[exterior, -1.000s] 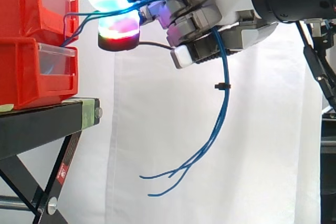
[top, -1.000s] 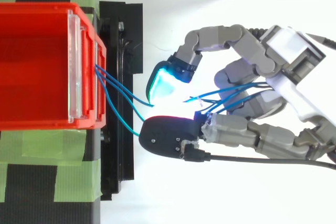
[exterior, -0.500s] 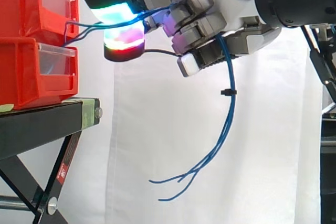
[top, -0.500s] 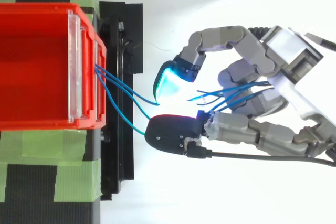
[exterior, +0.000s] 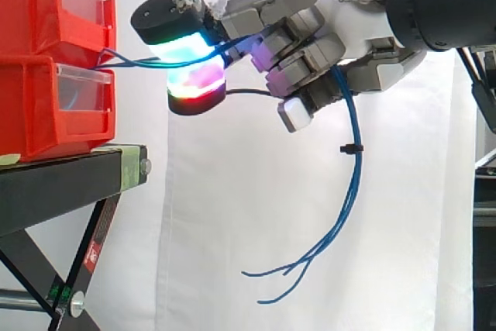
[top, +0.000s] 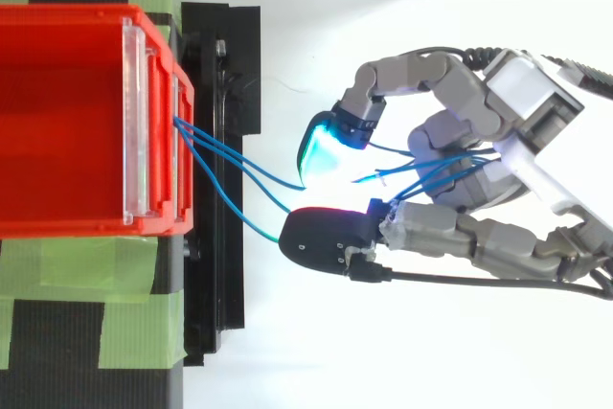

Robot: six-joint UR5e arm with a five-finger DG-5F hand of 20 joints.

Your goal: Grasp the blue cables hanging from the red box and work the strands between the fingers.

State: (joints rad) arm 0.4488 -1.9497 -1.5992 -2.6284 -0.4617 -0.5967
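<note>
Side view — hand (exterior: 345, 9) pinches blue cables (exterior: 355, 180) beside red bins (exterior: 46, 106) — black stand (exterior: 62, 184) below.

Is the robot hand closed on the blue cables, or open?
Closed on them. The robot hand curls its fingers round the blue cables, which run from the red box through the fingers and hang loose below.

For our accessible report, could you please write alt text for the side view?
A grey-and-white robot hand pinches thin blue cables between its glowing pads; the strands stretch across from stacked red plastic bins on a black metal stand at left. Their loose ends hang below the hand, before a white curtain.
</note>
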